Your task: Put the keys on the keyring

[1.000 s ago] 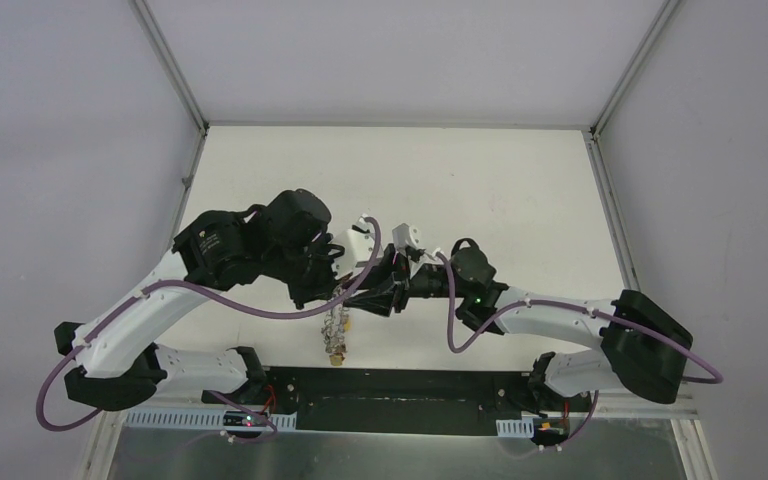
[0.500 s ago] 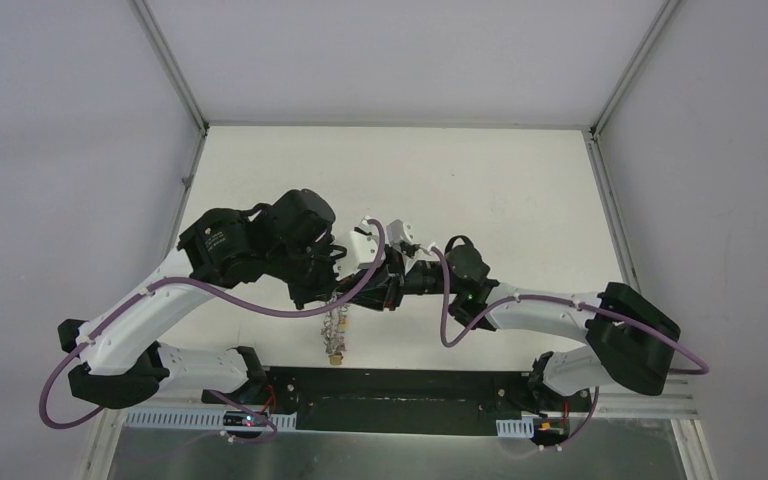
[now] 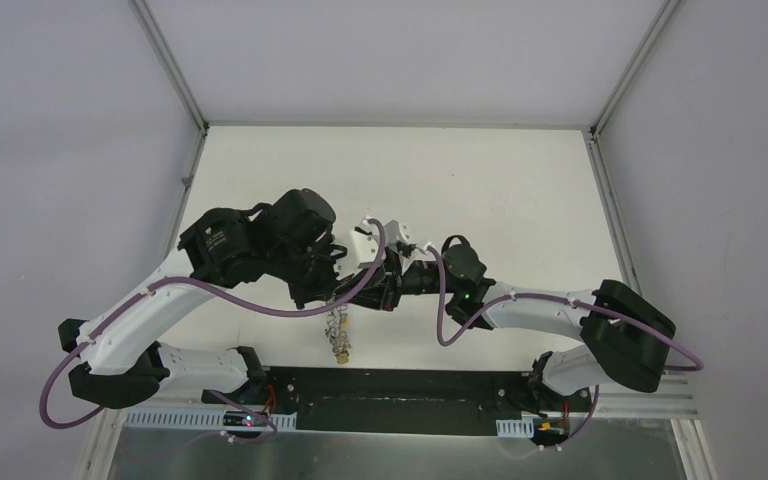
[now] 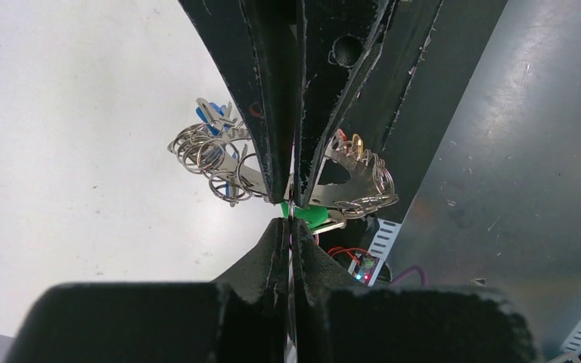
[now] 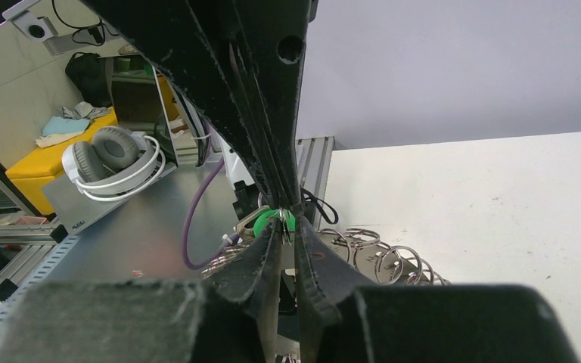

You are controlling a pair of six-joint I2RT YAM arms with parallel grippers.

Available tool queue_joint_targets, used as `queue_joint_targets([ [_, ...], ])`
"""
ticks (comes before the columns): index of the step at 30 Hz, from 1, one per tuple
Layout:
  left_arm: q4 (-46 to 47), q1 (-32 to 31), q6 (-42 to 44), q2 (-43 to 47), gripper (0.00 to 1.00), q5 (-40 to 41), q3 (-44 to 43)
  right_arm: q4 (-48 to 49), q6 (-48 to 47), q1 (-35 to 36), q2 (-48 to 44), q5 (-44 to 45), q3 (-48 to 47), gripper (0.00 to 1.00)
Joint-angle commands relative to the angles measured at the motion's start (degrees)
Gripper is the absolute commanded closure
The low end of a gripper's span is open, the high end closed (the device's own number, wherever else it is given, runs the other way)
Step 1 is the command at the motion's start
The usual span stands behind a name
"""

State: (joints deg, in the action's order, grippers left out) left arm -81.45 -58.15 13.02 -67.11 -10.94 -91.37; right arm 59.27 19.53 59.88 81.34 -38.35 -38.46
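My two grippers meet tip to tip above the table's near middle. My left gripper is shut on the thin wire of the keyring, whose small silvery rings and keys fan out on both sides. The green-tagged key sits right at the meeting fingertips. My right gripper is shut on a thin ring at that green tag. The blue-tagged key hangs among the rings on the left. A bunch of keys dangles below both grippers.
The white table stretches behind the arms, walled left, right and rear. A black base plate and metal trough lie at the near edge. Purple cables loop round both arms. Headphones lie off-table in the right wrist view.
My right arm has edged slightly left, and its gripper has closed further. The left gripper has hardly moved. The dangling keys hang much as before.
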Motion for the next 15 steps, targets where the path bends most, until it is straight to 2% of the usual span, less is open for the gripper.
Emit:
queue_joint_targets([
  [1, 2.7, -0.3, 0.2, 0.9, 1.00, -1.3, -1.1, 3.1, 0.7, 0.1, 0.3, -0.3, -2.7, 0.86],
  [4, 3.0, -0.3, 0.1, 1.0, 1.00, -1.5, -0.9, 3.1, 0.9, 0.2, 0.4, -0.3, -2.7, 0.83],
  [7, 3.2, -0.3, -0.1, 1.2, 1.00, -1.5, -0.7, 3.1, 0.7, 0.3, 0.4, -0.4, -2.6, 0.84],
  [11, 3.8, -0.3, -0.3, 1.8, 1.00, -1.5, -0.3, 3.0, 0.7, 0.3, 0.5, -0.7, -2.6, 1.00],
  [15, 5.2, -0.4, -1.0, 2.8, 1.00, -1.4, 1.1, 2.8, 0.8, 0.3, 0.3, -0.6, -2.2, 1.00],
])
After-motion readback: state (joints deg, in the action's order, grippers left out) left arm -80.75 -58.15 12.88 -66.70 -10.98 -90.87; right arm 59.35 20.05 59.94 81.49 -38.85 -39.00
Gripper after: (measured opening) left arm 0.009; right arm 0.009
